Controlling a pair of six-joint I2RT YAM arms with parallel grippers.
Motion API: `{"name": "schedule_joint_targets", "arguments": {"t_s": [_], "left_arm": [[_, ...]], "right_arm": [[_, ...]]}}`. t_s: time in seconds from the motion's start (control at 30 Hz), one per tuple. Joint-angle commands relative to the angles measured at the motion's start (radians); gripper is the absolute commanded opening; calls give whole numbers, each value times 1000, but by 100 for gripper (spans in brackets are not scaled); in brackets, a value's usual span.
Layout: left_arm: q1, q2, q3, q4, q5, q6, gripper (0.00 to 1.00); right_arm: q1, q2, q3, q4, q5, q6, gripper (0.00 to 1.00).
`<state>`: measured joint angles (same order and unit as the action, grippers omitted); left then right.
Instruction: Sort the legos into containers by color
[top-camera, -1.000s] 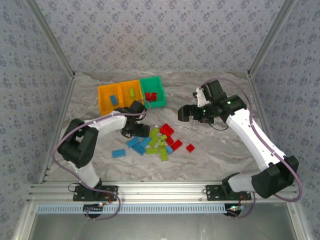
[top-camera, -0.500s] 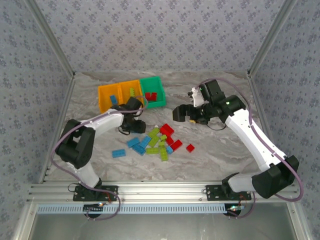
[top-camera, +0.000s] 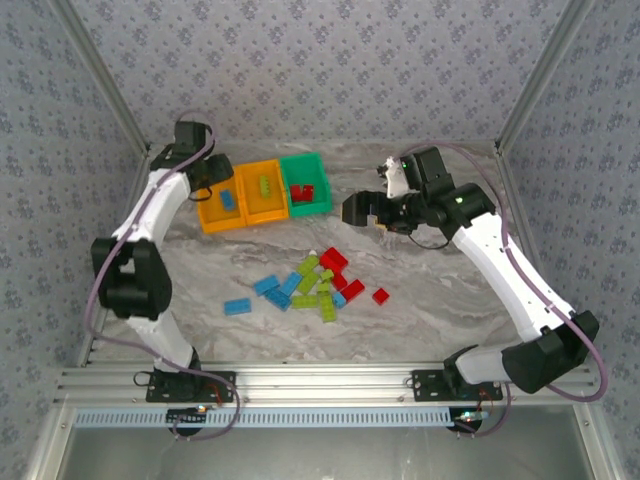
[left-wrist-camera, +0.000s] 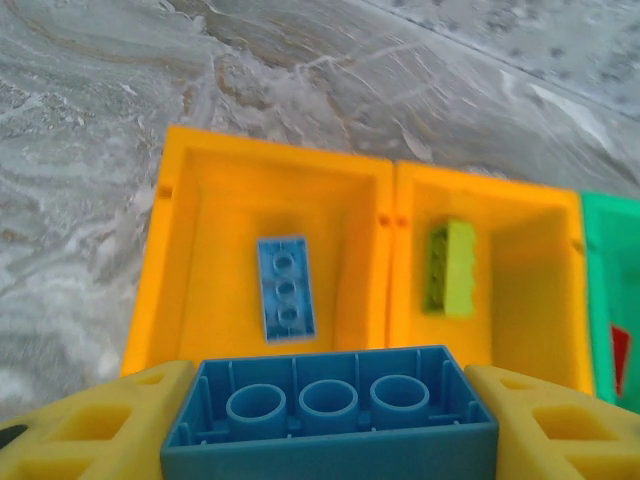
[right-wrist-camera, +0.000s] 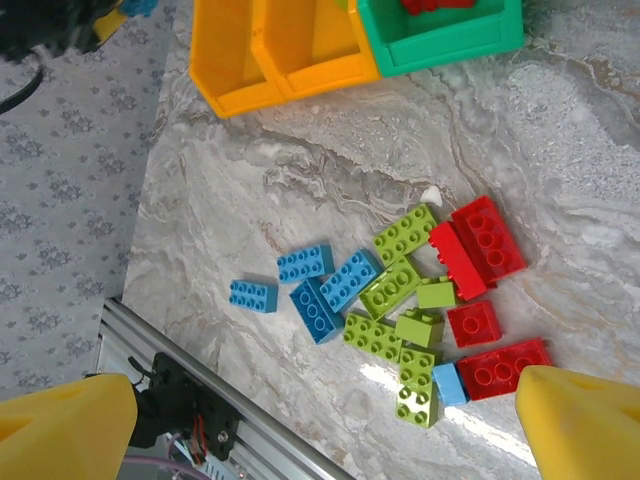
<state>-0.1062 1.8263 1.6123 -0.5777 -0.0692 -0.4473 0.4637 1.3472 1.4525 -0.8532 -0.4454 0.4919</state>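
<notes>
Now we see our left gripper pinching a light blue brick, its hollow three-tube underside facing up, above the orange bin near the worktop's far edge. Our right gripper hangs spread wide over the loose legos mid-worktop.

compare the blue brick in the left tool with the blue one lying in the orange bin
The held blue brick is clamped between the left tool's fingers; the binned blue brick lies loose on the left orange bin's floor. The held one runs across the wrist view, the binned one points away. Both show three rings in a row.
</notes>
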Motion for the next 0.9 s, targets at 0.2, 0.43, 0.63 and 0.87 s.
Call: {"name": "schedule_joint_targets", "arguments": {"t_s": [0.2,0.43,0.63,0.87], "left_arm": [[12,250,269,-152,10,8,64],[12,187,250,-152,21,10,74],[6,33,191,-151,47,-1,75],[-102,-285,24,-106,229,125,76]], "right_arm": [[7,-52,11,-52,61,35,100],[5,-48,-4,-13,60,47,100],[-2,-2,-7,-15,45,25,100],[43,73,-86,-38,151,-44,100]]}}
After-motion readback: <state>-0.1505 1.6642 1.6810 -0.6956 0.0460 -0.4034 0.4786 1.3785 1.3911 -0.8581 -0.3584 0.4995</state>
